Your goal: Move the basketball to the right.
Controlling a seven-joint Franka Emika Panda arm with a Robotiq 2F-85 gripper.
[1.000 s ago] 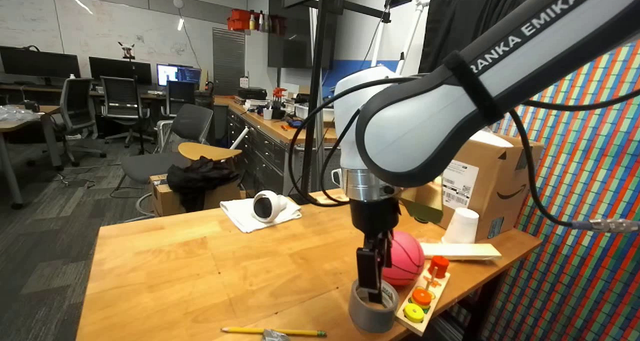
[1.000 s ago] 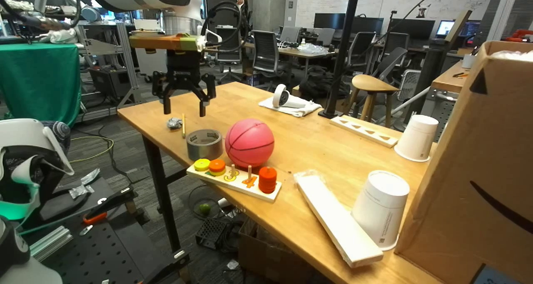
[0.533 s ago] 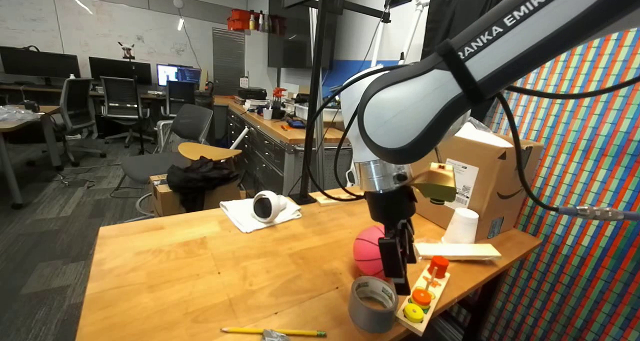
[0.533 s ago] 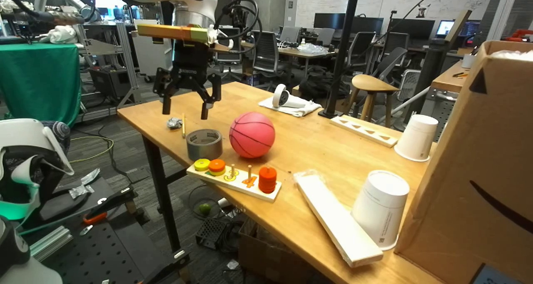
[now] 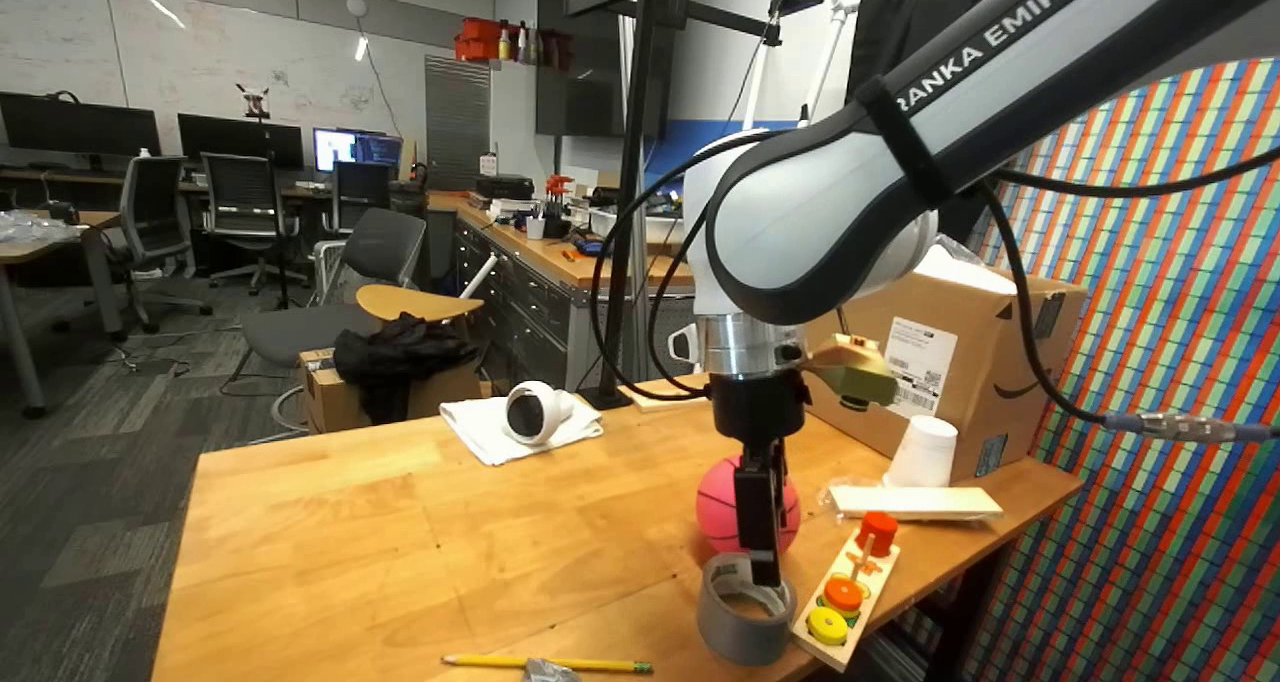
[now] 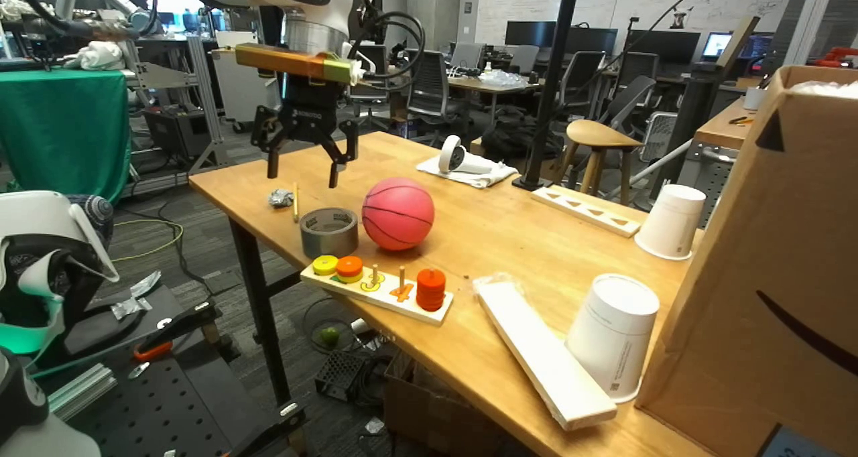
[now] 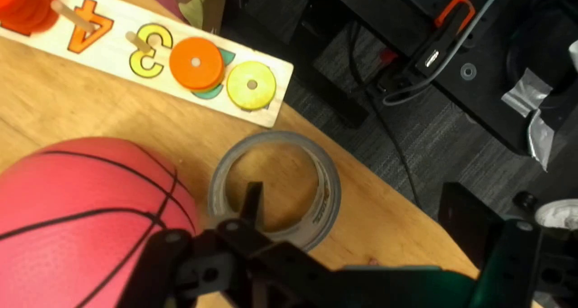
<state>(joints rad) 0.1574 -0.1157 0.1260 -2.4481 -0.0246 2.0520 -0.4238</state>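
The basketball [image 6: 398, 214] is a pink-red ball with dark seams, resting on the wooden table behind the number peg board and beside the grey tape roll [image 6: 328, 244]. In an exterior view the ball [image 5: 716, 512] is partly hidden behind my gripper [image 5: 766, 567]. My gripper [image 6: 303, 177] is open and empty, raised above the table with its fingers pointing down, in front of the ball in that view. In the wrist view the ball [image 7: 81, 226] is at lower left, outside the spread fingers [image 7: 354, 186]. One fingertip overlaps the ring of the tape roll [image 7: 333, 195].
A number peg board [image 6: 382, 297] lies along the near table edge. A wrapped white plank [image 6: 536, 350], white cups [image 6: 613, 336] and a cardboard box [image 6: 757, 276] stand farther right. A pencil [image 5: 590, 665] and crumpled foil [image 5: 550, 671] lie near the tape roll.
The basketball has rolled away from the peg board toward the table's middle, then slightly back toward the tape roll. The open gripper has shifted slightly and stays raised.
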